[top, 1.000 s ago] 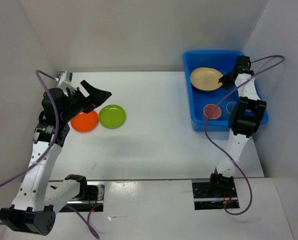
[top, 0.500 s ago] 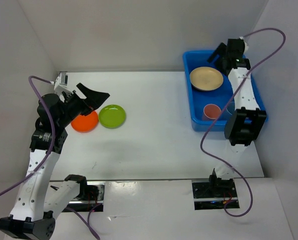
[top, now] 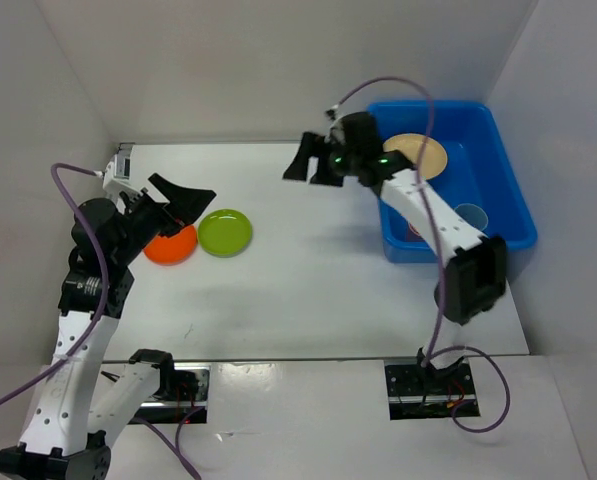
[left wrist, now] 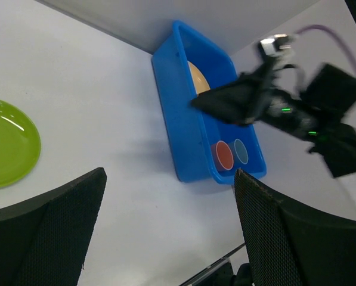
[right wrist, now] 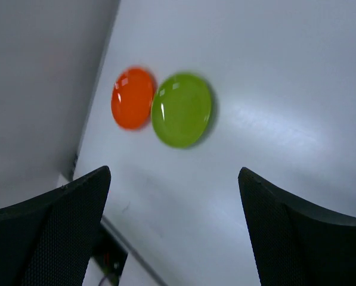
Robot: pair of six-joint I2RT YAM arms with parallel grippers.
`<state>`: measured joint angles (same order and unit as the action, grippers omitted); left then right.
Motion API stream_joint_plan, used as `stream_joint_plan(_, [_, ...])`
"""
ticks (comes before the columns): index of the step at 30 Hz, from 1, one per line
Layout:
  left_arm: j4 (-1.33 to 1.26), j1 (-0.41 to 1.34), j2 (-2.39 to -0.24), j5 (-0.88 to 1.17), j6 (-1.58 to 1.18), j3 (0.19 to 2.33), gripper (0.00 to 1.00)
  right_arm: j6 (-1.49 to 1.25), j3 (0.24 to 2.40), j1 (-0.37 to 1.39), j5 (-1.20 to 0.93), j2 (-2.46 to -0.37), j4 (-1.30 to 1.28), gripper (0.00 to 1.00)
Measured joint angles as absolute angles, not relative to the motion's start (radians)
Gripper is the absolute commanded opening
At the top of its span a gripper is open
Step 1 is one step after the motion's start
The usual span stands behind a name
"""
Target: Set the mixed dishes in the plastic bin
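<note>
The blue plastic bin (top: pixel 498 175) stands at the back right and holds a beige plate (top: pixel 423 150) and a blue cup (top: pixel 470 215). In the left wrist view the bin (left wrist: pixel 183 125) also shows a pink cup (left wrist: pixel 224 155). An orange plate (top: pixel 168 245) and a lime green plate (top: pixel 225 232) lie side by side on the table at the left. My left gripper (top: pixel 183 190) is open and empty, above the orange plate. My right gripper (top: pixel 303 165) is open and empty, in the air above the table left of the bin. The right wrist view shows both plates (right wrist: pixel 132 98) (right wrist: pixel 182 109) far ahead.
White walls enclose the table on the left, back and right. My right arm (top: pixel 428 210) reaches across the bin's near left corner.
My right gripper has left the bin, where it hovered by the beige plate, and swung left over the table. The left gripper has barely moved and stays open.
</note>
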<state>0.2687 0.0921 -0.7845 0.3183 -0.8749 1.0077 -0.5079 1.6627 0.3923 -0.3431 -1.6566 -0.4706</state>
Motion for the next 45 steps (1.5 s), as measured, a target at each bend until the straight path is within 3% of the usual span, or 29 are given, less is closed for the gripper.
stream_joint_plan(10, [0.282,0.092,-0.756,0.308,-0.867,1.008,0.94,-0.552,1.726,0.583,-0.544,-2.204,-0.409,0.91])
stream_joint_plan(19, [0.301,0.083,-0.722,0.309,-0.865,1.008,0.95,-0.611,1.845,0.601,-0.601,-2.369,-0.335,0.85])
stream_joint_plan(26, [0.324,0.083,-0.723,0.308,-0.859,1.008,0.96,-0.669,1.882,0.599,-0.688,-2.444,-0.234,0.69])
stream_joint_plan(31, [0.328,0.083,-0.723,0.314,-0.859,1.010,0.98,-0.693,1.972,0.599,-0.714,-2.523,-0.223,0.44])
stream_joint_plan(35, [0.328,0.083,-0.722,0.317,-0.859,1.011,0.98,-0.710,2.045,0.600,-0.730,-2.585,-0.225,0.30])
stream_joint_plan(40, [0.294,0.083,-0.738,0.292,-0.867,1.012,0.98,-0.694,2.153,0.602,-0.738,-2.655,-0.266,0.00])
stream_joint_plan(45, [0.255,0.079,-0.799,0.176,-0.879,1.053,0.98,-0.662,2.173,0.604,-0.728,-2.655,-0.302,0.00])
